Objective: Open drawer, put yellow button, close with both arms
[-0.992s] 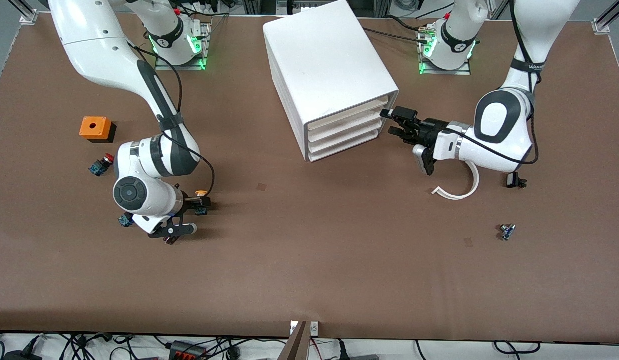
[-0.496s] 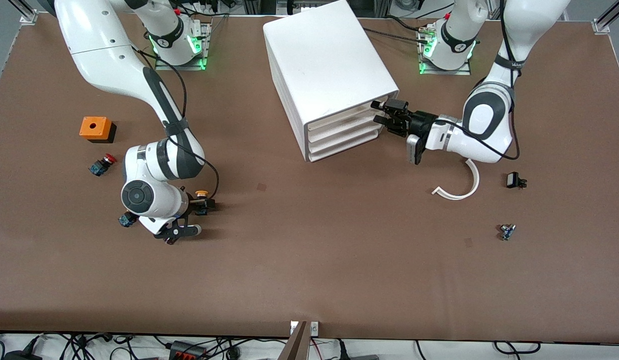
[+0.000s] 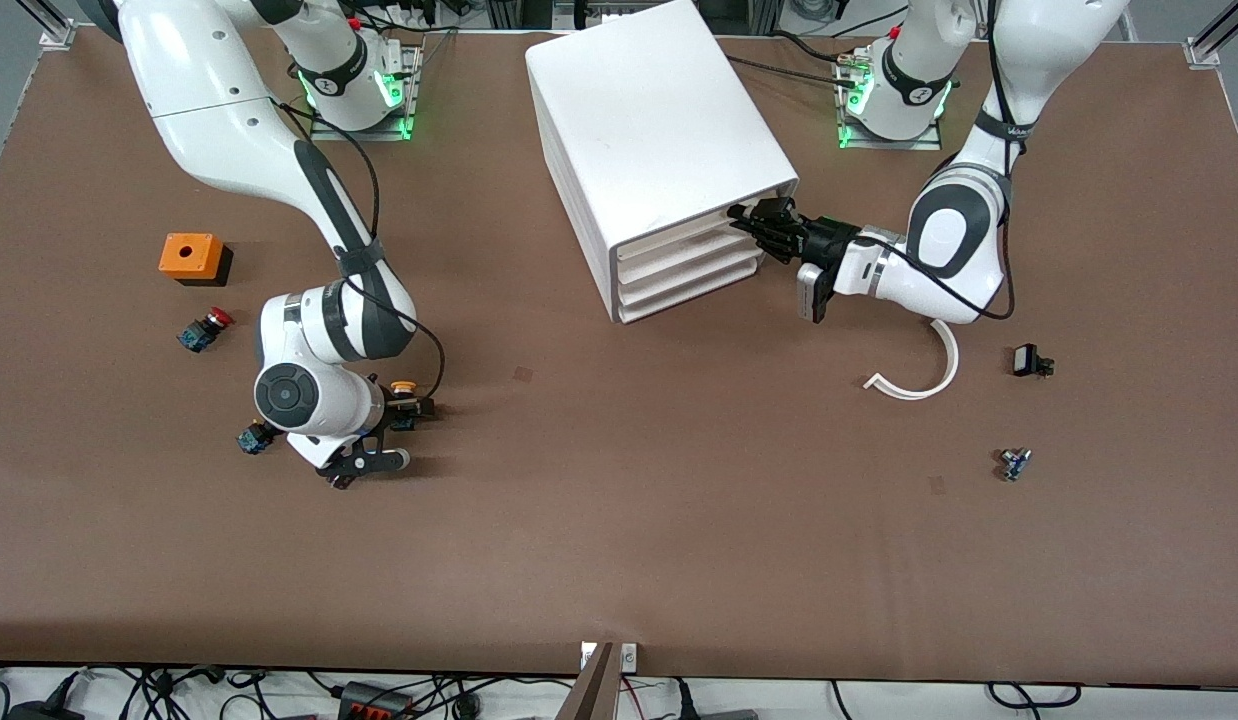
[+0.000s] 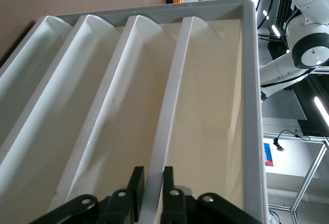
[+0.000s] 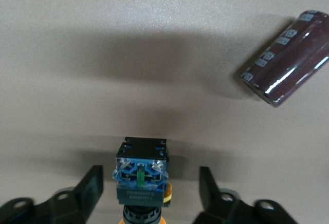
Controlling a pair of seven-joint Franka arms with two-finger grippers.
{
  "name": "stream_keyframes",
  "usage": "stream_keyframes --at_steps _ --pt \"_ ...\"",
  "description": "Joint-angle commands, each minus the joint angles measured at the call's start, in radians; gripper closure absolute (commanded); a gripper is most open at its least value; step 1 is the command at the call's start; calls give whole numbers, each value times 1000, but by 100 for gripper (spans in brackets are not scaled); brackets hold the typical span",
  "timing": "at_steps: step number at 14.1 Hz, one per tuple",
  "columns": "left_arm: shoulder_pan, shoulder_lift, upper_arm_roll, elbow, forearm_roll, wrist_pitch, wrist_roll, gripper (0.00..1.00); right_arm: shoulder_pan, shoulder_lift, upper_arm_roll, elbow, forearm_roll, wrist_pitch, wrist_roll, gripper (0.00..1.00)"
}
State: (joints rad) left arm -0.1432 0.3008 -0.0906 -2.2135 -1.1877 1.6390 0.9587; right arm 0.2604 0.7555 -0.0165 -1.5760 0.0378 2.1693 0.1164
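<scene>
The brown table [image 3: 619,540] is bare at its front edge. The drawer [image 4: 157,147] lip is pinched by the left gripper [image 4: 150,180]. The yellow button [image 5: 141,175] is straddled untouched by the right gripper [image 5: 149,190], spread wide.

No fully legible text anywhere. Brown cylindrical capacitor [image 5: 288,59] on the table has white printing down its sleeve, chars too small to make out. Left arm [image 3: 1009,70] has a dark band w/ small white lettering, unreadable. Posters on the room's wall [image 4: 264,154] in left wrist view: blue/white, no words readable.
</scene>
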Motion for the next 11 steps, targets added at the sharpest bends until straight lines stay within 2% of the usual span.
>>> stream_keyframes --at_steps 1,5,8,9,11 --pt "8 40 -1 50 -9 8 11 91 2 5 -3 8 14 -11 3 46" --pt "33 121 8 187 16 2 8 91 3 1 -3 22 14 -11 -12 86" --pt "63 176 8 311 108 -2 -4 91 3 -15 -2 68 14 -29 -12 93" --pt "74 193 8 340 125 -4 -5 91 3 -21 -2 112 13 -73 -12 99" --pt "85 219 8 385 155 -4 -5 91 5 -22 -2 224 13 -187 -12 100"
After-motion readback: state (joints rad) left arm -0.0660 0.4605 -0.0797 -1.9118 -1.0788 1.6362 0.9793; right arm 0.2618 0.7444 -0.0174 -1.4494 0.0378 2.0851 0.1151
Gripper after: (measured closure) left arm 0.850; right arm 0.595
